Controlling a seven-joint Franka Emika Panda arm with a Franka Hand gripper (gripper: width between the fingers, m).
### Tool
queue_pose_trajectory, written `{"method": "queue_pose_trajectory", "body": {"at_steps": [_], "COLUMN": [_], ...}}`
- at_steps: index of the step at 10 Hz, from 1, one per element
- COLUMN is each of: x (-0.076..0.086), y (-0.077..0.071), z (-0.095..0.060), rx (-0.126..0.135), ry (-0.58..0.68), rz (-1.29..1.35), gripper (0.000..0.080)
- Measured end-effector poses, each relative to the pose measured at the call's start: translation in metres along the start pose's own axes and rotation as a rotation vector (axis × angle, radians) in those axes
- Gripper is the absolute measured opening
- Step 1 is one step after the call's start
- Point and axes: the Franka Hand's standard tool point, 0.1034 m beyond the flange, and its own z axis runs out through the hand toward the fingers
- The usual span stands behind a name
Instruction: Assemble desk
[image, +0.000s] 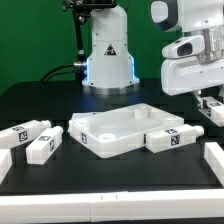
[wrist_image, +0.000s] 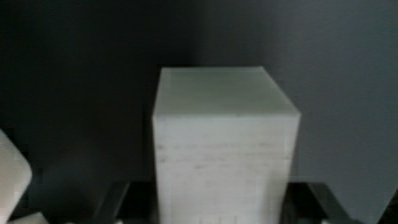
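**Leg in the gripper at the table's right edge, desk top at centre**

Exterior view: You can see the desk top (image: 105, 148) lying flat in the middle of the black table (image: 120, 190), rim upward, a little nearer the far edge than the near one. One tagged leg (image: 170, 139) lies on its side against the desk top's corner on the exterior view's right, toward the near edge. Two more legs (image: 22, 133) (image: 45, 148) lie side by side near the table's edge on the exterior view's left, one with its tip close to the desk top's left corner. Your gripper (image: 208, 100) hangs over the table's edge on the exterior view's right, with a fourth leg (image: 213, 110) directly below its white body. The robot base (image: 108, 55) stands at the middle of the far edge.

Wrist view: The held leg (wrist_image: 222, 150) fills the centre of the picture as a chunky white square-section block. The gripper (wrist_image: 214, 200) has one dark finger (wrist_image: 121, 200) on each side of it, tight against its flanks, so it is pinching that leg. The picture is blurred, and no tag can be made out on the faces you see.
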Motion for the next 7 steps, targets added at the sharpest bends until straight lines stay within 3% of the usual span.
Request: {"method": "queue_pose_trajectory", "body": {"at_steps": [2,5,7], "x": [-0.003,-0.025,-0.026], "y": [0.0,0.005,0.009], "z": [0.002,0.017,0.02], "rx": [0.001,-0.004,-0.004], "ry": [-0.002,-0.036,-0.038], "rz": [0.002,0.01,-0.007], "gripper": [0.0285,0.0285,0.0285]}}
